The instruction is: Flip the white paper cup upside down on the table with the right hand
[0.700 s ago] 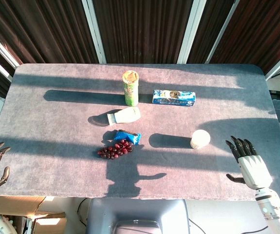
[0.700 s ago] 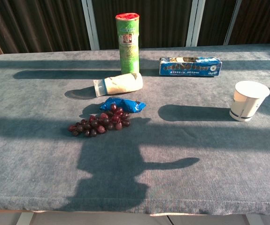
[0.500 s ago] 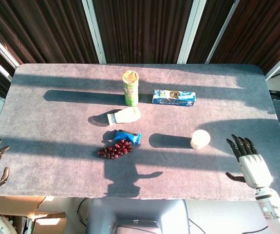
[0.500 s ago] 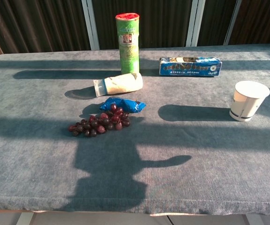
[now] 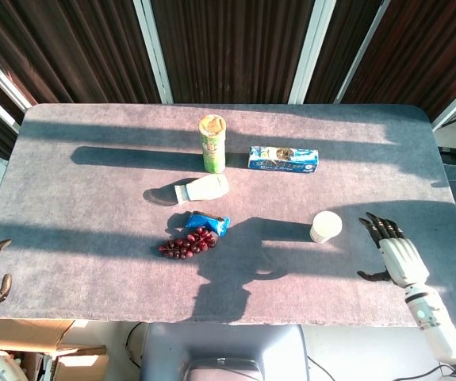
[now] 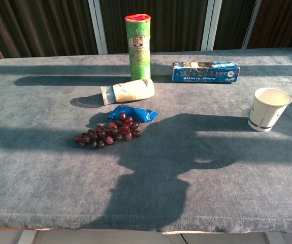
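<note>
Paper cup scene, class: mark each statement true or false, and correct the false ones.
1. The paper cup stands upright, mouth up. True.
2. The right hand holds the cup. False: it is open, beside the cup and apart from it.
3. The bottle lies on its side. True.
4. The grapes sit beside the blue box. False: they lie next to the blue packet.
5. The green tube has fallen over. False: it stands upright.
</note>
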Available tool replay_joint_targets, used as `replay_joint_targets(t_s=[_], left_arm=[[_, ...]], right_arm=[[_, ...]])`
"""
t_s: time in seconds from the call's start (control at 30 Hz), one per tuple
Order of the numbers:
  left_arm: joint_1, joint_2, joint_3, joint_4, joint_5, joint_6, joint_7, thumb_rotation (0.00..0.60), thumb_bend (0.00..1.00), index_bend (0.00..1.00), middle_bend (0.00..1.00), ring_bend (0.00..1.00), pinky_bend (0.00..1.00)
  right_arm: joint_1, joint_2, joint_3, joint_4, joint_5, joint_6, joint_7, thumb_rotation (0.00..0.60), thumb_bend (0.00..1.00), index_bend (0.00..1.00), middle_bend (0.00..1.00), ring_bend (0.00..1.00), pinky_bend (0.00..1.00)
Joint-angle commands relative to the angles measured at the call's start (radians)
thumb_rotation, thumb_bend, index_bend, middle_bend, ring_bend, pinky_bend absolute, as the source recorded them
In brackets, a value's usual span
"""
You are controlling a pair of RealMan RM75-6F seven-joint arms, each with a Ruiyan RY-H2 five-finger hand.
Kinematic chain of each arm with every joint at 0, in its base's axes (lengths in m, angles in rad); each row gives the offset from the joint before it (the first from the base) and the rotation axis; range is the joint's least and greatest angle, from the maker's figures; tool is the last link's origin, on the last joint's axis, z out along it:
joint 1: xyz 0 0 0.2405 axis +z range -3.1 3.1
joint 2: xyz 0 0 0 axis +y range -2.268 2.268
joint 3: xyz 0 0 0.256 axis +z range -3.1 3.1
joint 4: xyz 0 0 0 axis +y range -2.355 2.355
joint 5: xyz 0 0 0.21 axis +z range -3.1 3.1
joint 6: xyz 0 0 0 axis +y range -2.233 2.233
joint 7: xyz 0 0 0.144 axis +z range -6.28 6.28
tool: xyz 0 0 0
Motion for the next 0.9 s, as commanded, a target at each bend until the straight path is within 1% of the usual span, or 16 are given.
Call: replay_joint_targets(t_s=[0.03, 0.13, 0.3, 0.43, 0.67, 0.73, 0.83, 0.9], left_arm=[[0.007, 0.020, 0.012, -0.022, 0.005, -0.008, -0.024, 0.600, 0.48, 0.19, 0.01, 0.00, 0.11], [0.011, 0.041, 0.018, -0.037, 0.010, -0.009, -0.053, 0.600, 0.48, 0.19, 0.02, 0.00, 0.12], [0.020, 0.055, 0.016, -0.041, -0.001, -0.006, -0.084, 0.600, 0.48, 0.19, 0.02, 0.00, 0.12], [0.026, 0.061, 0.015, -0.041, 0.001, 0.002, -0.107, 0.600, 0.48, 0.20, 0.02, 0.00, 0.12], [0.027, 0.065, 0.017, -0.041, 0.006, 0.000, -0.120, 0.600, 0.49, 0.20, 0.03, 0.00, 0.12], [0.027, 0.067, 0.017, -0.042, 0.007, -0.001, -0.123, 0.600, 0.48, 0.21, 0.03, 0.00, 0.12], [0.028, 0.069, 0.018, -0.046, 0.007, -0.004, -0.126, 0.600, 0.49, 0.21, 0.03, 0.00, 0.12], [0.027, 0.072, 0.023, -0.049, 0.013, -0.009, -0.127, 0.600, 0.49, 0.21, 0.04, 0.00, 0.12]], right_arm=[[0.074, -0.056, 0.021, 0.075, 0.033, -0.112, 0.114, 0.600, 0.20, 0.00, 0.00, 0.00, 0.06], [0.097, -0.095, 0.027, 0.114, 0.030, -0.128, 0.129, 0.600, 0.20, 0.00, 0.00, 0.00, 0.06], [0.111, -0.168, 0.047, 0.172, 0.048, -0.103, 0.089, 0.600, 0.20, 0.00, 0.00, 0.00, 0.06], [0.132, -0.211, 0.056, 0.206, 0.065, -0.124, 0.086, 0.600, 0.20, 0.00, 0.00, 0.00, 0.06], [0.159, -0.301, 0.069, 0.308, 0.045, -0.098, 0.103, 0.600, 0.20, 0.00, 0.01, 0.00, 0.07], [0.164, -0.332, 0.072, 0.351, 0.033, -0.079, 0.122, 0.600, 0.20, 0.02, 0.05, 0.00, 0.09], [0.171, -0.375, 0.077, 0.411, 0.017, -0.054, 0.164, 0.600, 0.20, 0.12, 0.14, 0.03, 0.12], [0.176, -0.402, 0.077, 0.456, 0.004, -0.041, 0.196, 0.600, 0.21, 0.20, 0.20, 0.09, 0.15]])
